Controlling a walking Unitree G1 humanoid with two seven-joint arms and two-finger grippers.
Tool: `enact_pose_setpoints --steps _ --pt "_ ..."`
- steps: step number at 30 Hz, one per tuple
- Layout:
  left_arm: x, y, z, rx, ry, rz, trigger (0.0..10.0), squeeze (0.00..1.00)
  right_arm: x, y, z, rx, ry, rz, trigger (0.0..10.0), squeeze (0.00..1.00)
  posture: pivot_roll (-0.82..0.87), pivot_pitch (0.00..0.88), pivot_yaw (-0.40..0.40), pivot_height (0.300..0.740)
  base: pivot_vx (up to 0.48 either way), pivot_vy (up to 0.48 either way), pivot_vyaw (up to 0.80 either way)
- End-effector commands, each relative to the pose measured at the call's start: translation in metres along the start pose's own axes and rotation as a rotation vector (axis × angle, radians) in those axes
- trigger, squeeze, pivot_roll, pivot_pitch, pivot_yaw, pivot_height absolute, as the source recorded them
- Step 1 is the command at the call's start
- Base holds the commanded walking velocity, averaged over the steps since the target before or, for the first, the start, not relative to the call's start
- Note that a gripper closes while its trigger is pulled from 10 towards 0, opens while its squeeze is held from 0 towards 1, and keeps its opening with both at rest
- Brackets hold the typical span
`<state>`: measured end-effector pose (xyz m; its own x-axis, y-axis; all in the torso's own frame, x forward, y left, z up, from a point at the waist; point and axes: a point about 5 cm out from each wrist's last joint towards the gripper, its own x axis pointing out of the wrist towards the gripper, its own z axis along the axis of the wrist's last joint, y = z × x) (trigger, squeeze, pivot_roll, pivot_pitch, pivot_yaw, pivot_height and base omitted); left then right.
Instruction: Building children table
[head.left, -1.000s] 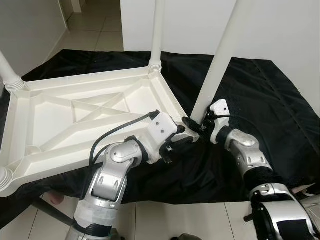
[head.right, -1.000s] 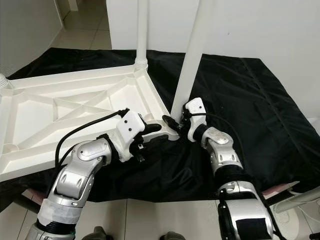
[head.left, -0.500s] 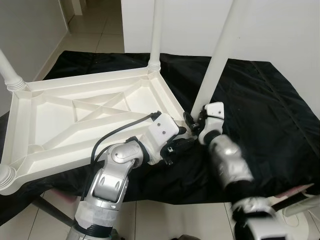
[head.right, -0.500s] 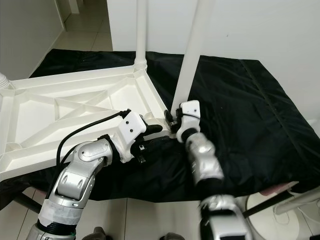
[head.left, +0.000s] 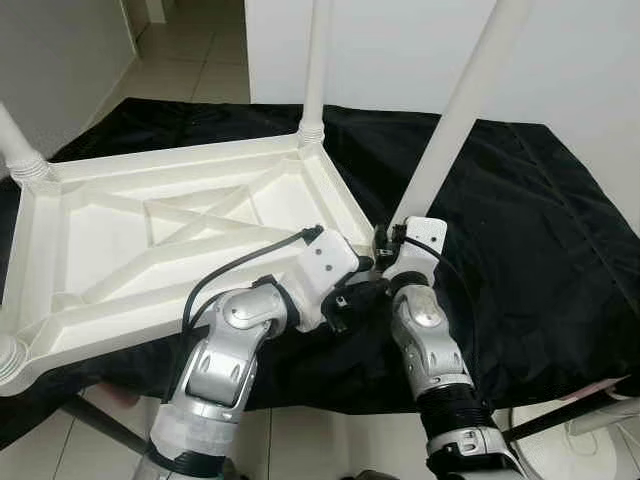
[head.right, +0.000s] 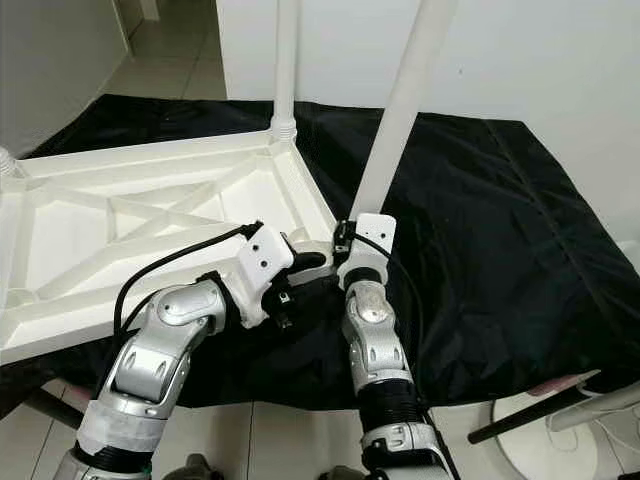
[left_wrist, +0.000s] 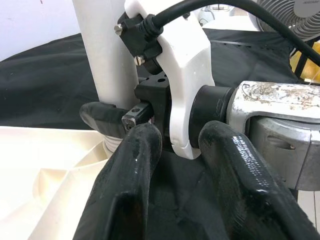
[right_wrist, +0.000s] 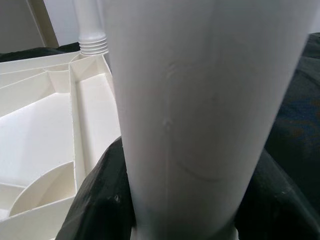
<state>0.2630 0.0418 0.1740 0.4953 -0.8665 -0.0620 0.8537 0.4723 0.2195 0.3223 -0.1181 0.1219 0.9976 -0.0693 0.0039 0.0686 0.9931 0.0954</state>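
Floor: pale tiles are laid beneath a black plastic sheet (head.left: 520, 210), which is spread beside a white wall (head.left: 400, 50).
Tabletop: an upturned white plastic children's tabletop (head.left: 170, 230) with cross-ribbed underside is laid on the sheet.
Fitted legs: a white tubular leg (head.left: 318, 60) is stood upright in the far corner socket; another (head.left: 15, 145) is seen at the far left corner.
Loose leg: a white plastic tube leg (head.left: 465, 110) is tilted, its foot set at the near right corner of the tabletop.
Right gripper (right_wrist: 175, 200): black fingers are clamped around the base of the loose leg.
Left gripper (left_wrist: 177, 160): placed at the same corner, just beside the right wrist; fingers are held slightly apart with nothing between them.
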Motion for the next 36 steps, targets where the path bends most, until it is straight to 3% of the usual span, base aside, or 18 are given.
enact_pose_setpoints --steps 1,2,11,16,17,29,36 --pt "0.001 0.004 -0.001 0.004 0.003 0.130 10.0 0.00 -0.007 -0.012 -0.022 -0.004 0.104 -0.036 10.0 0.05 -0.01 0.000 -0.036 0.740 0.000 0.000 0.00" --pt "0.001 0.004 0.000 0.004 0.002 0.131 10.0 0.00 -0.008 -0.013 -0.021 0.004 0.099 -0.024 10.0 1.00 -0.01 0.000 -0.037 0.740 0.000 0.000 0.00" --pt "0.002 0.004 0.000 0.028 0.006 0.138 10.0 0.00 -0.008 -0.019 -0.021 0.040 0.086 0.085 10.0 1.00 -0.01 0.000 -0.050 0.740 0.000 0.000 0.00" --pt "0.001 0.003 -0.001 0.033 0.010 0.149 10.0 0.00 -0.008 -0.038 -0.026 0.007 0.074 0.182 10.0 1.00 0.00 0.000 -0.059 0.740 0.000 0.000 0.00" --pt "0.001 0.003 -0.002 0.033 0.010 0.150 10.0 0.00 -0.008 -0.041 -0.025 -0.011 0.063 0.215 10.0 0.00 0.00 0.000 -0.059 0.740 0.000 0.000 0.00" --pt "0.004 -0.004 -0.014 0.010 0.034 0.101 10.0 0.00 0.004 -0.045 0.002 -0.151 0.001 0.600 10.0 0.00 -0.02 0.000 -0.049 0.740 0.000 0.000 0.00" --pt "0.005 -0.004 -0.014 0.022 0.035 0.103 10.0 0.00 0.012 -0.045 0.011 -0.224 -0.001 0.742 10.0 0.00 -0.01 0.000 -0.045 0.740 0.000 0.000 0.00"
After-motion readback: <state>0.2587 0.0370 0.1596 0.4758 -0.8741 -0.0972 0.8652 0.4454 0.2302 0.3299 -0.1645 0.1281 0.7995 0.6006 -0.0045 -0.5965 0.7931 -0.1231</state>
